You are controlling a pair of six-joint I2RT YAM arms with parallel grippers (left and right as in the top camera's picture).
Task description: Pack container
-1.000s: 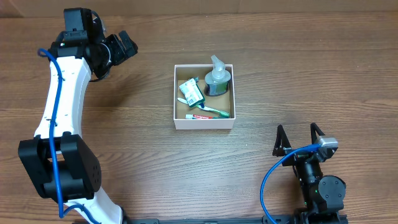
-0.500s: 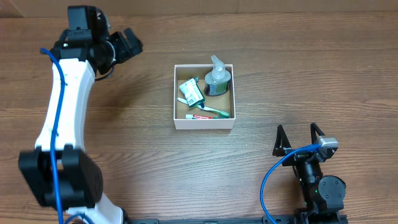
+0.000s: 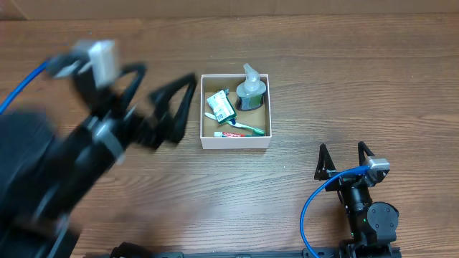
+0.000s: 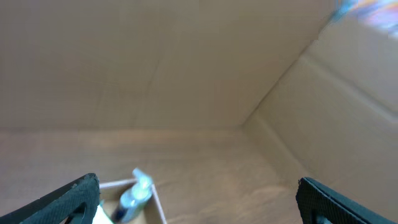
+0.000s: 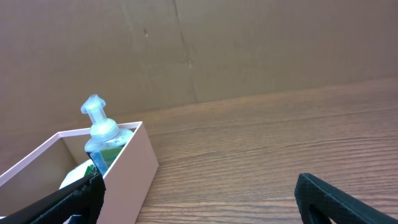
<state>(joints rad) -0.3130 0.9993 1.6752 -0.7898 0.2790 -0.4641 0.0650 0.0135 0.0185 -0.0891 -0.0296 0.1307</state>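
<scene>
We see a brown wood-grain table (image 3: 344, 79) backed by plain tan cardboard walls (image 5: 249, 43), which meet in a corner in the left wrist view (image 4: 261, 112).

The container, a square, shallow, white-walled cardboard box with a brown inside (image 3: 236, 142), sits a little above the middle of the overhead view, flat on the wood. Inside it, a clear pump bottle with a pale nozzle (image 3: 250, 92) stands upright in the 1 o'clock corner. A small green-white packet (image 3: 221, 106) lies towards 10 o'clock. A green toothbrush (image 3: 244, 128) and a red-and-white toothpaste tube (image 3: 231, 134) lie along the 6 o'clock wall.

The left gripper (image 3: 166, 74) is at the box's 9 o'clock, high above the table. It is heavily smeared with blur, but it plainly does not touch the box. Its black fingers stand wide apart and hold nothing. Its own camera shows the same spread (image 4: 198, 180), with the bottle (image 4: 134, 193) and a white box edge (image 4: 155, 199) low in frame.

The right gripper (image 3: 342, 147) is at the box's 4 o'clock, well apart from it, with a blue cable (image 3: 315, 201) looping beside its base. Its fingers are also spread and empty (image 5: 199, 183). Its camera looks across bare wood at the box wall (image 5: 134, 165) and the bottle (image 5: 99, 134).
</scene>
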